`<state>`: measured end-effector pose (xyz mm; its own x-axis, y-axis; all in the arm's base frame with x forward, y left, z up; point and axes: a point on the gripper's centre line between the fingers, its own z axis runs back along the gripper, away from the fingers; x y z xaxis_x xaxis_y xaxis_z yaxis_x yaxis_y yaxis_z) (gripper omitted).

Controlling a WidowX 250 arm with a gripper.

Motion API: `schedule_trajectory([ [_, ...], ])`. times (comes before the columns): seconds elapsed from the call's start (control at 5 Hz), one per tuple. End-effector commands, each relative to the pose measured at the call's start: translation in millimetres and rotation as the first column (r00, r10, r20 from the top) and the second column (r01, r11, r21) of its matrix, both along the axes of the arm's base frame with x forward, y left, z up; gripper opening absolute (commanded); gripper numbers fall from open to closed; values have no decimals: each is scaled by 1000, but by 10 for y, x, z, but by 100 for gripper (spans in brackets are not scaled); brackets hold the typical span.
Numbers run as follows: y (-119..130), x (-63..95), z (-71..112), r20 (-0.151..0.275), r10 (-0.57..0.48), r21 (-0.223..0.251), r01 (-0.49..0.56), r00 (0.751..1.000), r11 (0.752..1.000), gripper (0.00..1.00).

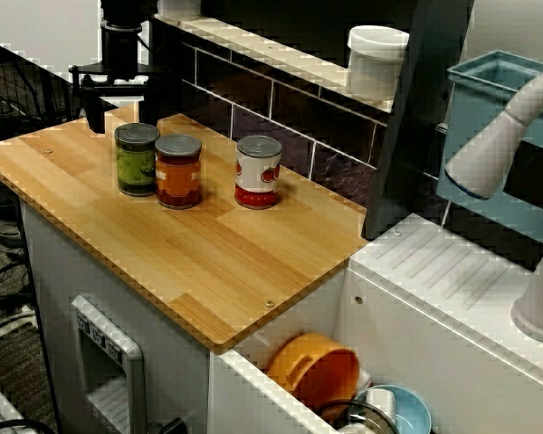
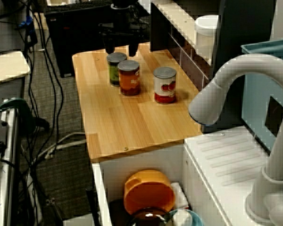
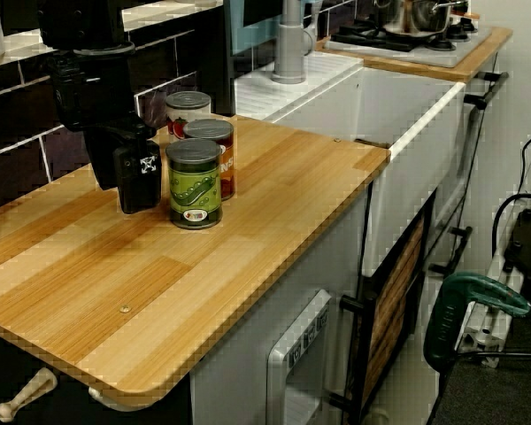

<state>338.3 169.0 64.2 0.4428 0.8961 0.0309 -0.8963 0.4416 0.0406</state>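
The wooden worktop (image 1: pixel 208 262) is cut off at the left in the low view from its end. The black arm (image 1: pixel 122 36) is cut off at the top of all three views, so only its lowest part shows. Its gripper (image 2: pixel 121 49) hangs over the end of the worktop far from the sink, about midway between the front and back edges, with its jaws spread wide. In the low view one finger (image 3: pixel 140 181) stands just beside the green can (image 3: pixel 194 181) and the other is hidden. Whether the finger touches the can is unclear.

The green can stands upright, long axis vertical, its pea label facing the worktop's end. It is first in a slanting row. The orange can (image 1: pixel 178 171) is just beside it, and the red-and-white can (image 1: pixel 258 171) stands a little apart. In the low view that last can is mostly hidden.
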Motion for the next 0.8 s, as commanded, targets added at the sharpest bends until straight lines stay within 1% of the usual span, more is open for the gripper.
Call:
schedule_trajectory([
  [0.0, 27, -128, 204, 27, 29, 8, -30, 999, 1000, 100],
  [0.2, -30, -243, 213, 25, 91, -5, -91, 996, 996, 100],
  [0.4, -153, -390, 182, 17, 113, -20, -113, 993, 993, 100],
  [0.6, -281, -471, 138, 14, 166, -38, -165, 986, 986, 100],
])
